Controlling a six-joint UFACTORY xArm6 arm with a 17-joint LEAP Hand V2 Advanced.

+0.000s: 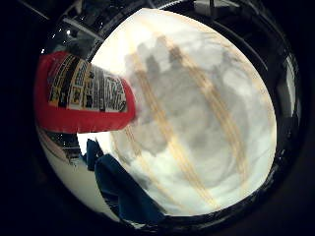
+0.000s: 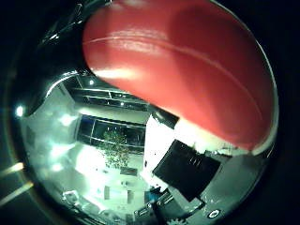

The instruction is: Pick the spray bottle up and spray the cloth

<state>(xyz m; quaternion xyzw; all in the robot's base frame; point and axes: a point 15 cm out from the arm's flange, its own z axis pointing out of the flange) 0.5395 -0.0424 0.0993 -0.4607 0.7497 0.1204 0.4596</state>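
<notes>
- Spray bottle [image 2: 187, 70]: red body, v. close to palm. Fills upper right part of thumb-side view, so it sits right against the hand [image 2: 185, 171].
- In little-finger-side view the bottle's labelled side shows, held over a pale table [image 1: 206, 123] w/ tan stripes. Bottle's long axis runs roughly across the palm, one end reaching out over the table surface.
- Hand state: white + black parts of the hand lie just beside the bottle in thumb-side view, touching or nearly so. Can't see fingers curled round it, so can't tell for sure if it's grasped; my guess is it's held, since nothing appears to support it over the table.
- Blue cloth [image 1: 125, 191]: crumpled, lying on table near its edge, beside/below the bottle's end as seen from palm. Near the bottle but apart, no contact.
- Key relation for next move: nozzle has to face the cloth. Nozzle + trigger not visible in either view, so can't tell which way it points. Judgement: needs aim check before any squeeze.
- View diffs: little-finger side shows table, cloth, label; no hand parts clear. Thumb side shows bottle's plain red flank, hand parts, room bkgd w/ a plant [image 2: 115, 147] far off; no cloth, no table top.
- Risk (judgement): spray misses cloth, wets the table instead.
</notes>
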